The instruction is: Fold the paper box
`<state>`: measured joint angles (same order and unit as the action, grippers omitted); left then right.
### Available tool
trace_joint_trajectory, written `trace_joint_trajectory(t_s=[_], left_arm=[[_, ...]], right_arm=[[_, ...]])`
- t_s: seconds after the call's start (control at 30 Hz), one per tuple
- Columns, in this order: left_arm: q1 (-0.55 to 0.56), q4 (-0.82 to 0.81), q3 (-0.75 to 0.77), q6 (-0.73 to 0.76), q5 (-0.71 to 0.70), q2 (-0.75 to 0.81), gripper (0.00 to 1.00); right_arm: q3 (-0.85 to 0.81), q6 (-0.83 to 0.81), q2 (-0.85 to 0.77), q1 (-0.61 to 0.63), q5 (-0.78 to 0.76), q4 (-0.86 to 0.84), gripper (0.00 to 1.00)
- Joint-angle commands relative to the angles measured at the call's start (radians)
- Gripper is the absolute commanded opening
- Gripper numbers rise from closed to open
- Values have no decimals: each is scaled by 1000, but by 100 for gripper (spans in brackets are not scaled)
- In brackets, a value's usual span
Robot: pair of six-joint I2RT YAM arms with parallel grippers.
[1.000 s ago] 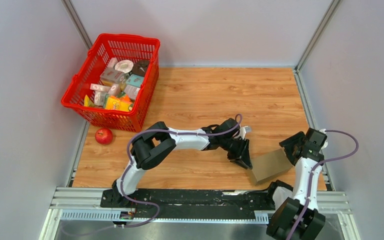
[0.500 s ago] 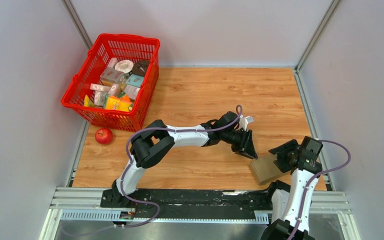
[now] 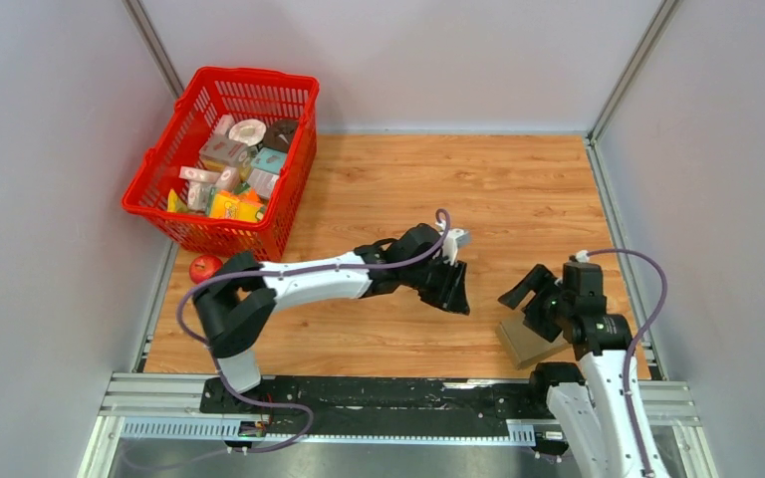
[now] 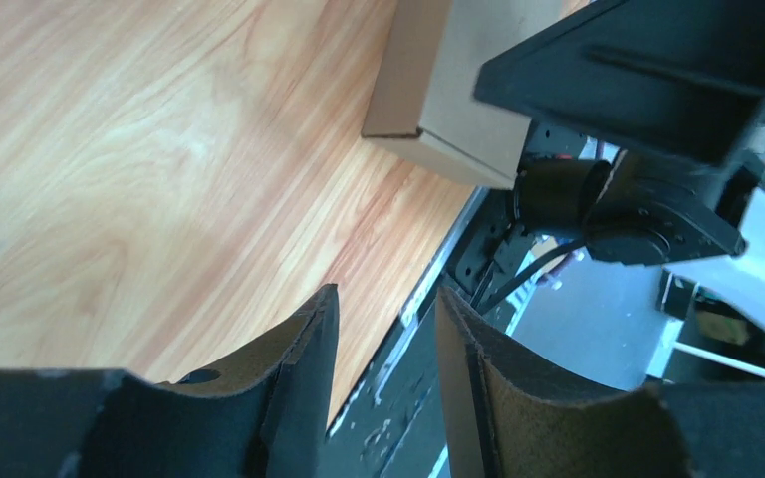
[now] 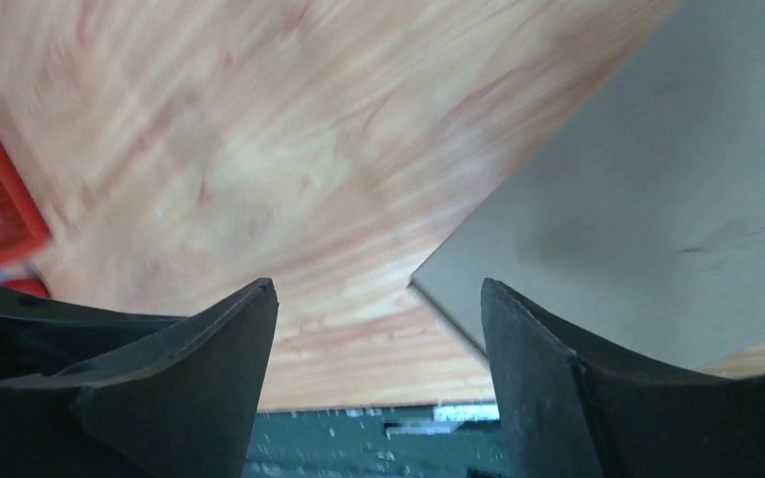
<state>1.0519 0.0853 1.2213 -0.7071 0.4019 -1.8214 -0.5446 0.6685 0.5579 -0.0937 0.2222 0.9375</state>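
Note:
The paper box (image 3: 524,342) is a plain brown, shallow closed box lying flat near the table's front right edge. My right arm partly covers it in the top view. My right gripper (image 3: 525,302) hovers over the box's left part, open and empty. In the right wrist view the box (image 5: 657,169) lies ahead and to the right of the right gripper (image 5: 379,286). My left gripper (image 3: 454,290) is open and empty, to the left of the box and apart from it. The left wrist view has the box's corner (image 4: 455,90) ahead of the left gripper (image 4: 386,292).
A red basket (image 3: 221,75) full of small printed packages stands at the back left. A red apple (image 3: 202,267) lies in front of it, partly behind my left elbow. The black rail (image 3: 379,393) runs along the near edge. Grey walls close in both sides.
My left gripper has pulled back left, away from the box. The right gripper swung left and inward over the box. Both jaws have widened. The box has barely moved.

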Motion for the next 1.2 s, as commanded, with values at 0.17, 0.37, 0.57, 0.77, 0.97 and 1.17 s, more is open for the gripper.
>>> trace_joint_trajectory(t_s=[0.17,0.37,0.57,0.77,0.97,1.17], left_arm=[[-4,79,-184,121,-153,309,49],[-3,88,-240,118,-186,408,49],[-3,100,-273,123,-206,459,49],[-3,96,-284,120,-187,462,49],[-3,96,-290,115,-184,467,49],[-3,99,-295,112,-190,470,49]], right_arm=[[-86,334,238,634,-272,83,84],[-45,485,387,845,-326,11,85],[1,661,392,842,-515,17,85],[-29,643,422,756,-665,-5,88],[-20,495,458,582,-627,-143,89],[-69,366,525,463,-609,-244,89]])
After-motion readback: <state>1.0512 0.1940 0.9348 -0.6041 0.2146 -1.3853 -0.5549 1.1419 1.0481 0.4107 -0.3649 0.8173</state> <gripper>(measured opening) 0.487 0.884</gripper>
